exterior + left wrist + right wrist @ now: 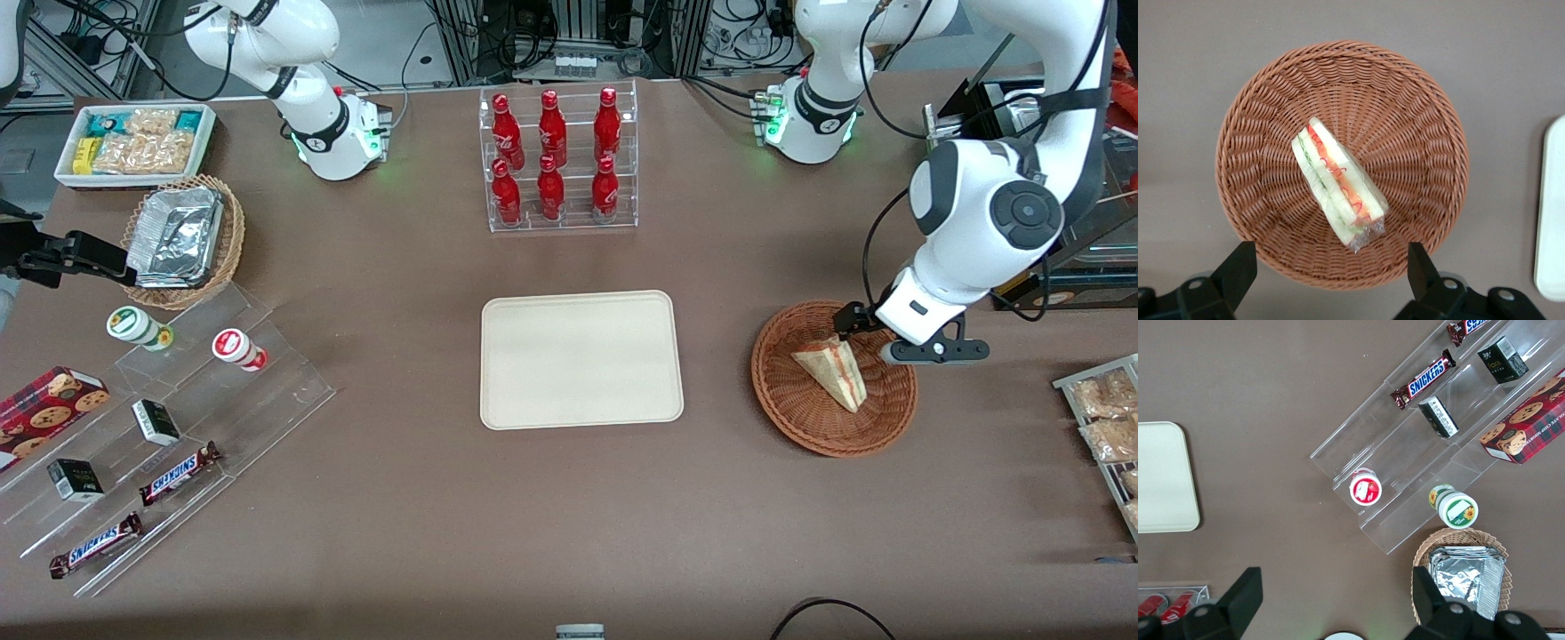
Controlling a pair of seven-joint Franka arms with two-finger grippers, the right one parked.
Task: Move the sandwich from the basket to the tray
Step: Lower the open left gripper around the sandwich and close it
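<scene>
— Above the basket (pixel 834 380), toward the working arm's end of the table from the tray (pixel 581 359), the gripper (pixel 1330 267) is held with its fingers (pixel 1238 267) spread wide apart; nothing is clamped between them.

— And where is the sandwich (pixel 1337 179) to be found?

— It is seen lying inside the basket, tilted, its filling edge turned up, untouched.

— Which step is judged to be in hand?

— The approach, it seems; no grasp has been made yet, and the tray carries nothing.

— What is called for next?

— Probably a descent over the wedge, the fingers aligned across its bread faces, then closed gently so the wrap is not crushed.
</scene>
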